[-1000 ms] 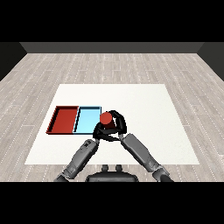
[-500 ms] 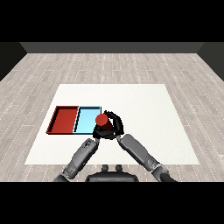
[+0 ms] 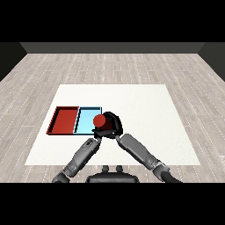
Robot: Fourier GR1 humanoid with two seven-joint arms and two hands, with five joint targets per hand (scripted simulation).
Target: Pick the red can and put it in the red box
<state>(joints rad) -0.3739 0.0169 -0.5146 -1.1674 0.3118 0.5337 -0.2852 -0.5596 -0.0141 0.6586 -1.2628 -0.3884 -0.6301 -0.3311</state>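
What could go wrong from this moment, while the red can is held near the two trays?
1. The right hand curls round the red can at the light blue tray; a release here would likely put it in the wrong tray.
2. The red tray lies beyond the blue one, so the can might catch the wall between them if carried low.
3. The left hand is close beneath and may get in the way.

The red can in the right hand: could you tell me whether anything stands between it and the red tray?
The right hand curls round the red can at the light blue tray's right edge. That tray lies between the can and the red tray, so the can must pass over it. Nothing upright blocks the way.
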